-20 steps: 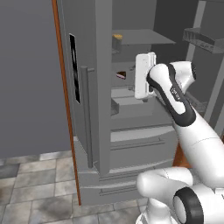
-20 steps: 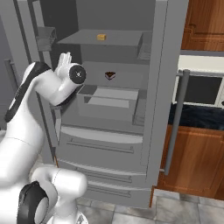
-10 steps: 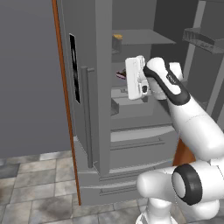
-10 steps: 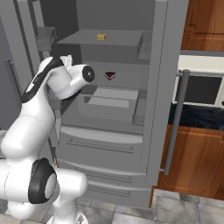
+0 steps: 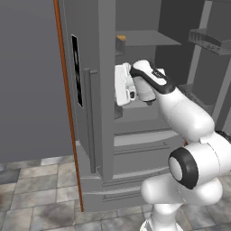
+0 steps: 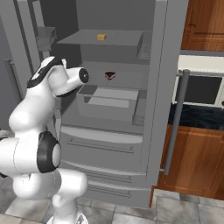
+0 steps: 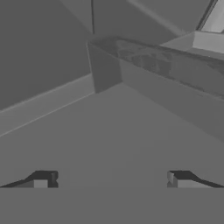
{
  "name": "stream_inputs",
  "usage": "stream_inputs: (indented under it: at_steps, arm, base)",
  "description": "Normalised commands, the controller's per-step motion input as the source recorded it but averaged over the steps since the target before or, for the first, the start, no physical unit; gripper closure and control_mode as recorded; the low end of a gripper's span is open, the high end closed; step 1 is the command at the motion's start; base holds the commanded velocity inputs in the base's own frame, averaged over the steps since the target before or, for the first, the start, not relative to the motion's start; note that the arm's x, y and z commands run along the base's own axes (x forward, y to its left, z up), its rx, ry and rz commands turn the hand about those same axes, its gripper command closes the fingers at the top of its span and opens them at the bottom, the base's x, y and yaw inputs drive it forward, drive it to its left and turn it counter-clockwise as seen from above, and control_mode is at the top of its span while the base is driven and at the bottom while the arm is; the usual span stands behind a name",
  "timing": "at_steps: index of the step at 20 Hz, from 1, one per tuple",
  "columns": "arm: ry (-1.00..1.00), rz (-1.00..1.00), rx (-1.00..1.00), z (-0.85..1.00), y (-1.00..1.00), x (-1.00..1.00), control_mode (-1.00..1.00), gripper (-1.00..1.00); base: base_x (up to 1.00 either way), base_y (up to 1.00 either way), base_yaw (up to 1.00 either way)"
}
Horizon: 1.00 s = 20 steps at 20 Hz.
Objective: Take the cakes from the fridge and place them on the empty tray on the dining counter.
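Pretty much everything here is grey: the fridge (image 6: 131, 109) is flat grey inside and out, shelves (image 6: 105, 41) and drawers (image 6: 107, 148) the same shade. Its door has a black display panel (image 5: 77, 70) and a thin orange-brown edge strip (image 5: 67, 103). On the top shelf sits a small orange-tan cake (image 6: 101, 37), and lower down a dark brown slice (image 6: 110, 75) with a pink-white layer. The arm (image 5: 180, 113) is glossy white with black joints. At 3 o'clock in the right base view there are reddish-brown wooden cabinets (image 6: 192, 162). Floor (image 5: 36, 203) is mottled grey-brown stone tile.
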Motion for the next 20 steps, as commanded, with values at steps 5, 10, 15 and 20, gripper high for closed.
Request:
stream_inputs:
  at_steps: [5, 10, 15, 20]
  arm:
    - [-0.04, 0.00, 0.00, -0.07, 0.84, 0.12, -1.00, -1.00]
    - [-0.11, 0.00, 0.00, -0.03, 1.00, -0.11, -1.00, -1.00]
    - [-0.10, 0.00, -0.02, -0.18, 1.00, -0.48, -1.00, -1.00]
    - [-0.10, 0.00, -0.04, -0.29, 1.00, -0.20, -1.00, -1.00]
  base:
    - [0.00, 0.00, 0.00]
    - [0.00, 0.00, 0.00]
    - [0.00, 0.00, 0.00]
    - [0.00, 0.00, 0.00]
